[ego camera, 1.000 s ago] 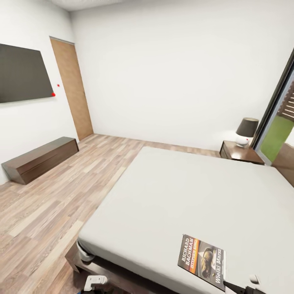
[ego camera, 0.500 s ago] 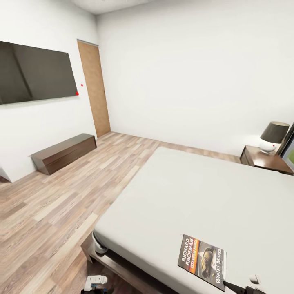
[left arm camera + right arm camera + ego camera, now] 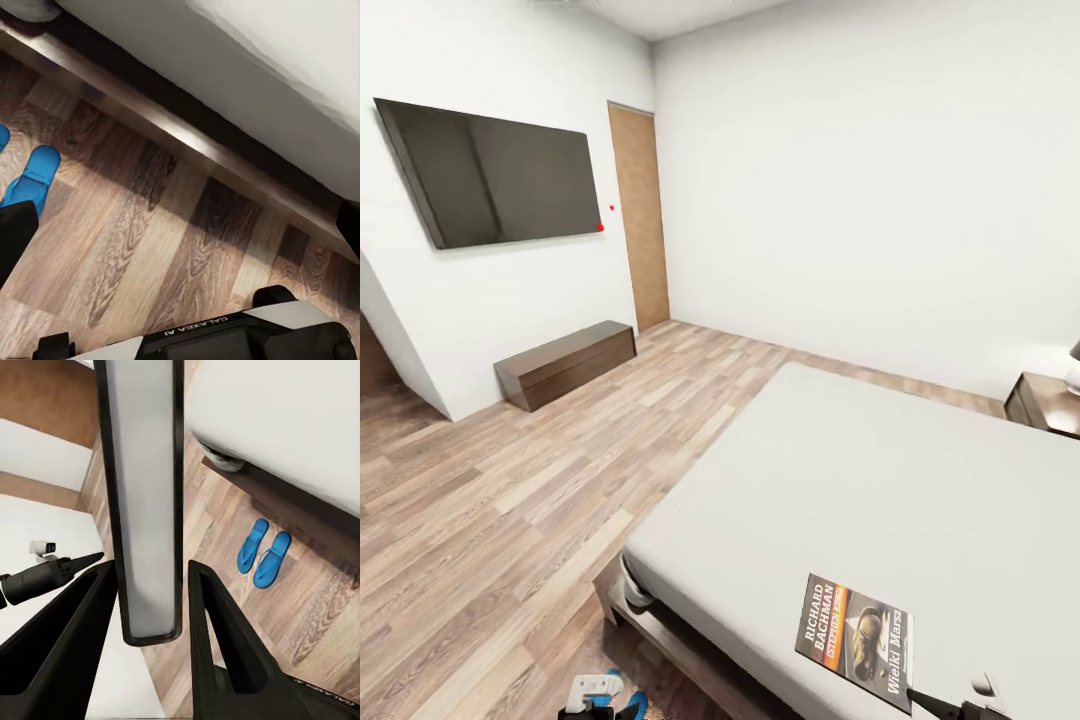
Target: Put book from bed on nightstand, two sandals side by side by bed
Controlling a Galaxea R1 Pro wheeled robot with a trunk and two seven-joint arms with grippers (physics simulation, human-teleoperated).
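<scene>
Evidently the right claw [image 3: 150, 607] grips the book [image 3: 855, 631] edge-on, held over the bed [image 3: 880, 490]. Left claw [image 3: 180, 225]: fingers cut off, state indeterminate. Two sandals [image 3: 264, 553] lie on the floor [image 3: 510, 520] beside the bed's corner. Nightstand [image 3: 1048, 402] partly cropped.

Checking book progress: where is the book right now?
The book is gripped edge-on between the right gripper jaws, held above the bed near its foot corner.

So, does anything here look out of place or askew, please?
Nothing stands out: the two sandals lie side by side on the floor by the bed, and the right gripper clamps the book.
</scene>
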